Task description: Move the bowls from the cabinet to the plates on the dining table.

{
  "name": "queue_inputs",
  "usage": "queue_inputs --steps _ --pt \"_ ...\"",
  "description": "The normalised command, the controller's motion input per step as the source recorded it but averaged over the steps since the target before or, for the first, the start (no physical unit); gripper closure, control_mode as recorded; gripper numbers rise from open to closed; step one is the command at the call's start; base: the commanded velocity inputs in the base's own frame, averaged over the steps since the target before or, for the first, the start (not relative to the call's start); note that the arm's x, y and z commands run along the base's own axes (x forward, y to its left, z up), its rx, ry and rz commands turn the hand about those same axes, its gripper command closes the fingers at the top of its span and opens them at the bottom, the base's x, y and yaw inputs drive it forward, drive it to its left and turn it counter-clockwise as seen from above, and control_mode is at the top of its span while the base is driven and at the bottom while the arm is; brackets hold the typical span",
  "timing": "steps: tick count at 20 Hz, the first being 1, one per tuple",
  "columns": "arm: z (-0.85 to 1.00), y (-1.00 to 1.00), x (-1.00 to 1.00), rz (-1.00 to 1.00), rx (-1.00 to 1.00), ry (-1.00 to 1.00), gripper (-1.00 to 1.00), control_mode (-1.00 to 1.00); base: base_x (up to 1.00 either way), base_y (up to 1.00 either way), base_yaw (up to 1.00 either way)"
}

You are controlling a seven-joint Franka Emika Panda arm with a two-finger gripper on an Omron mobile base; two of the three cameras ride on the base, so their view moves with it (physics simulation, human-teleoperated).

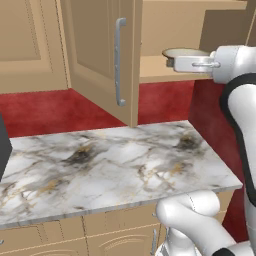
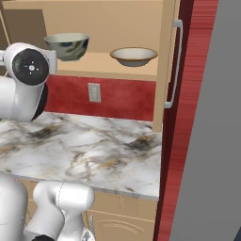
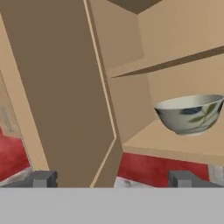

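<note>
Fingertips (image 3: 43, 178) of the end effector (image 3: 113, 179) sit wide apart at the bottom of the hand view, nothing between them. It's open and empty.

Ahead of it: the cabinet (image 3: 65, 87), open door edge dead centre, shelf (image 3: 175, 146) to the right. Grey-green bowl (image 3: 189, 113) stands upright on that shelf, up and right of the fingertips, clear of both.

Right base view: both bowls are on the shelf (image 2: 101, 63), well apart. Grey-green bowl (image 2: 67, 45) is on the left, just beside the arm's wrist; tan bowl (image 2: 134, 56) is to the right, nearer the open right door (image 2: 165, 66) with its bar handle (image 2: 174, 66). Wall outlet (image 2: 94, 92) sits on the red backsplash below the shelf.

Left base view: left door (image 1: 102, 55) swung open, the wrist is level with the shelf, a bowl rim (image 1: 185, 52) just behind it. Marble surface (image 1: 110, 165) lies below the cabinet.
</note>
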Motion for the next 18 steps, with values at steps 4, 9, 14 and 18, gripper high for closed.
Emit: queue_inputs --steps 4,9,14,18 --pt "0.0 0.12 0.43 0.0 0.03 0.0 -1.0 -1.0 0.0 0.0 0.0" --pt "0.0 0.15 0.32 0.07 0.04 0.07 -1.0 -1.0 0.0 0.0 0.0" --pt "0.0 0.09 0.23 0.14 0.03 0.1 -1.0 -1.0 0.0 0.0 0.0" --pt "-0.04 0.2 0.24 0.11 0.0 0.05 -1.0 -1.0 0.0 0.0 0.0"
